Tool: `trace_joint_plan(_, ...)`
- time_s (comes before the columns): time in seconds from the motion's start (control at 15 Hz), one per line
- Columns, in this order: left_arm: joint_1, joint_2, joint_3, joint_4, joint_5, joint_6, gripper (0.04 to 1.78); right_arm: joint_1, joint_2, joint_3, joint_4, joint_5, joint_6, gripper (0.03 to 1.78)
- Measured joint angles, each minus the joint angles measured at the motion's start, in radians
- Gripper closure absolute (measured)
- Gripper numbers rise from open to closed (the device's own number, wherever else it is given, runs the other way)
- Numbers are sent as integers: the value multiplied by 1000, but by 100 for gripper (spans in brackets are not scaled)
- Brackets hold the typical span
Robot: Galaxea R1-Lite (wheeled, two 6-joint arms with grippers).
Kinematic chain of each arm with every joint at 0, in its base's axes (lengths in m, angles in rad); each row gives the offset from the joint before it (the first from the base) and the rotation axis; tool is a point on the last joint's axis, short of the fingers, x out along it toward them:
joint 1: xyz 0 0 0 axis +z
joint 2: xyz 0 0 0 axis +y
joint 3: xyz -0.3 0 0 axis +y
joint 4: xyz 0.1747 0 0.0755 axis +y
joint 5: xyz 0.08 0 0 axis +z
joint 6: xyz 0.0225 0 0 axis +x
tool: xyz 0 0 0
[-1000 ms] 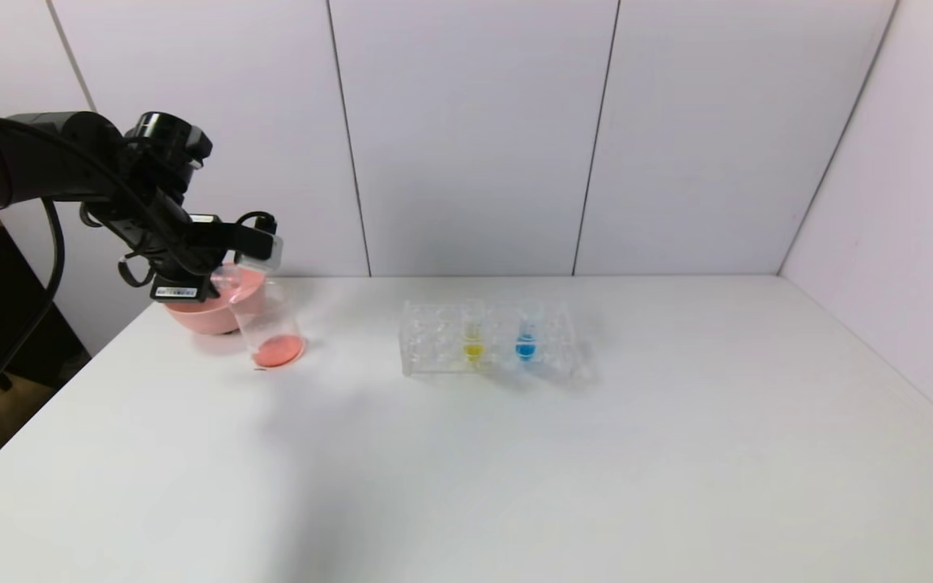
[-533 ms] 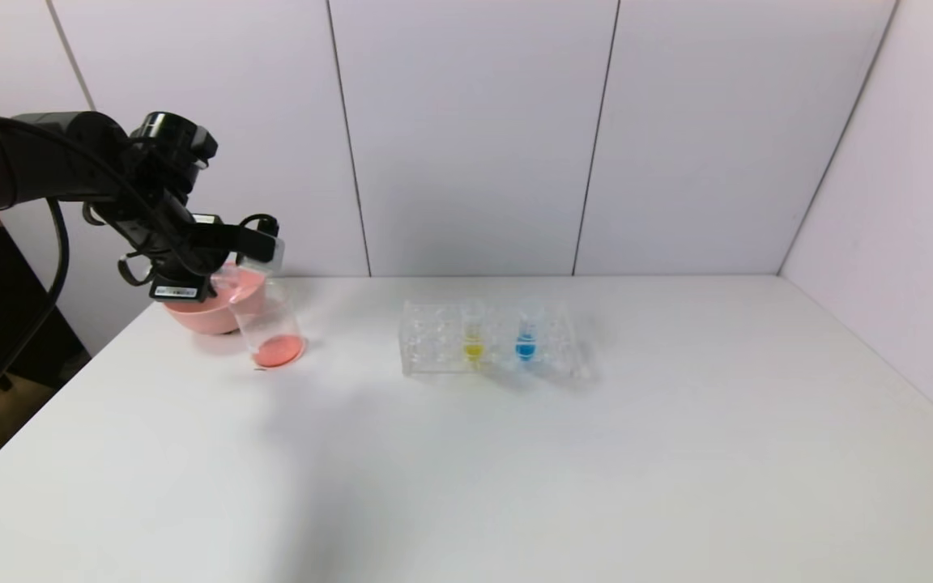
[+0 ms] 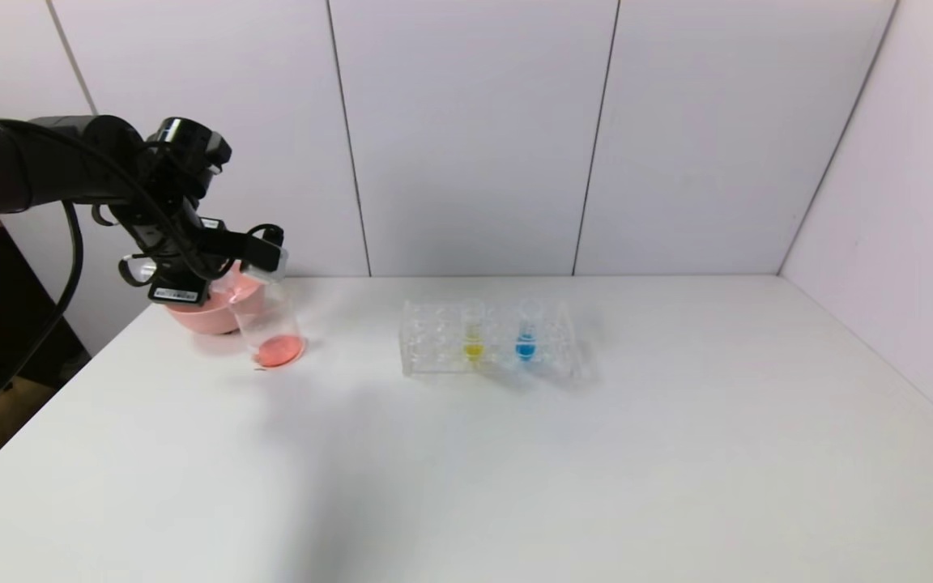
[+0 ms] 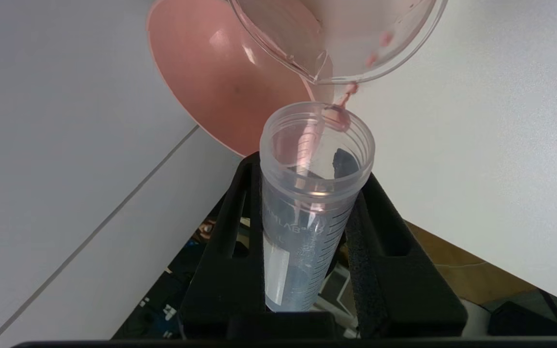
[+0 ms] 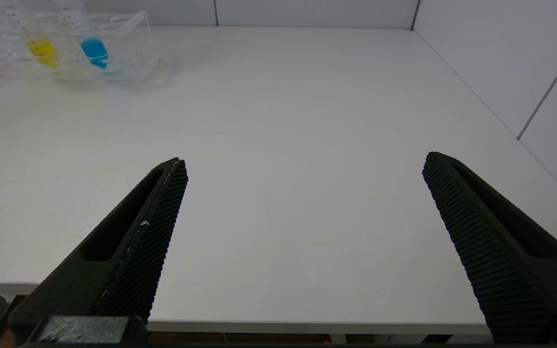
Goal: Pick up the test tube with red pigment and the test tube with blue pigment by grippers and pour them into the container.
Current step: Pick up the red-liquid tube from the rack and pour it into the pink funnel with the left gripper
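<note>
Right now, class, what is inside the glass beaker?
A shallow pool of red-orange liquid lies at the bottom of the beaker. The left gripper holds the tilted, nearly drained test tube by its barrel.

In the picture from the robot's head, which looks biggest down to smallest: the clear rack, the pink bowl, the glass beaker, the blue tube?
1. Clear rack, clearly widest.
2. Glass beaker and pink bowl: too close to rank, since the left claw and the beaker hide part of the bowl.
3. Blue tube, smallest.
</note>
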Motion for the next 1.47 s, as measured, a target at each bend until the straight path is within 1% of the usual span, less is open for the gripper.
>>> trace_joint_plan(0.2,-11,2,0,0,38,6,132,0,0,0,0,0,0,4)
trace_joint_plan(0.53,-16,4,0,1,46,10,132,0,0,0,0,0,0,4)
trace_joint_plan(0.8,-17,0,0,-4,29,6,132,0,0,0,0,0,0,4)
trace_joint_plan(0.93,-17,-13,0,-15,-5,-27,132,0,0,0,0,0,0,4)
trace_joint_plan(1.2,-5,-50,0,-18,-151,-218,132,0,0,0,0,0,0,4)
trace_joint_plan(1.47,20,-104,1,-27,-289,-531,132,0,0,0,0,0,0,4)
